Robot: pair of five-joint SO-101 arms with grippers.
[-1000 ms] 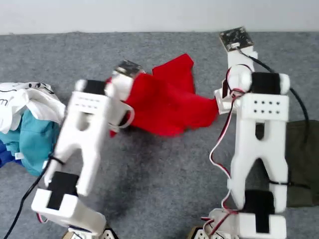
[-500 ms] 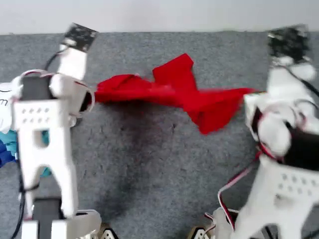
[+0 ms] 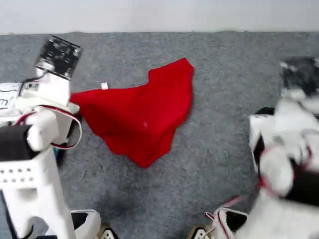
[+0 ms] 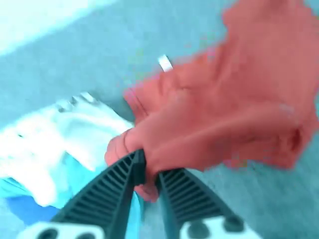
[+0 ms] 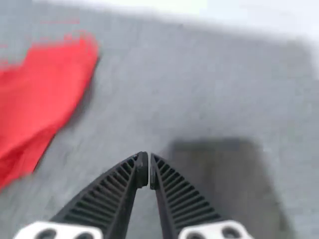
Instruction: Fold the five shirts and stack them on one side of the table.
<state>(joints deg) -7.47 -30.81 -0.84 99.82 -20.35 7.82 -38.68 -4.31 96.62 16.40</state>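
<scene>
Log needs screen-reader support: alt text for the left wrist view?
The left gripper is shut on a bunched edge of the red shirt, which spreads across the grey table. A white shirt and a teal shirt lie piled beside it.

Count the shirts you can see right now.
5: red shirt mid-table, held by the left tool; white shirt, teal shirt and blue shirt piled beside it. The fifth, dark green, lies folded at the right.

Grey carpeted table [image 3: 225, 97], white wall [image 3: 159, 15]
</scene>
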